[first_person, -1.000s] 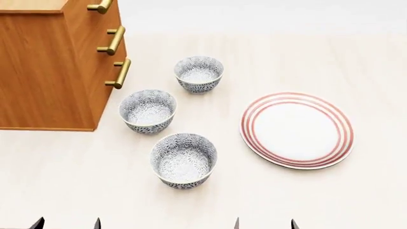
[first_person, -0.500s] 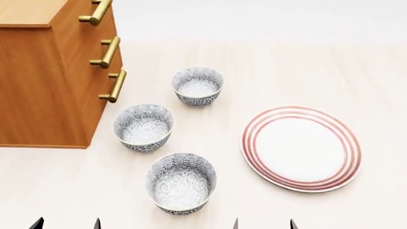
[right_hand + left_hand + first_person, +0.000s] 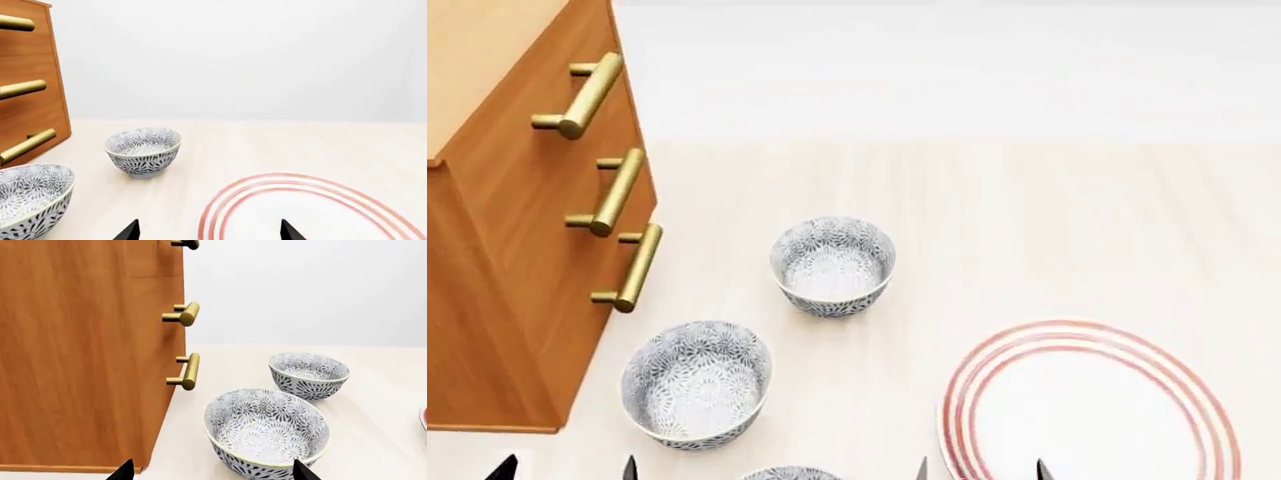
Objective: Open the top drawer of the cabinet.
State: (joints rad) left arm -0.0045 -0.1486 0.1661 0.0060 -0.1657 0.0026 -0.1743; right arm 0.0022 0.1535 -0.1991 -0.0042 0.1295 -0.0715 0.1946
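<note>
Bowls (image 3: 833, 265) and plate (image 3: 1090, 410) now nearer, beside the shut cabinet (image 3: 507, 260).

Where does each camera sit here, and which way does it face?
Head: high, looking down on cabinet, top drawer, bowls, plate; fingertips at bottom edge.
Left wrist: low, facing cabinet side and near bowl; left gripper tips only.
Right wrist: low, facing far bowl, plate; right gripper tips.
All share the drawer handles.
</note>
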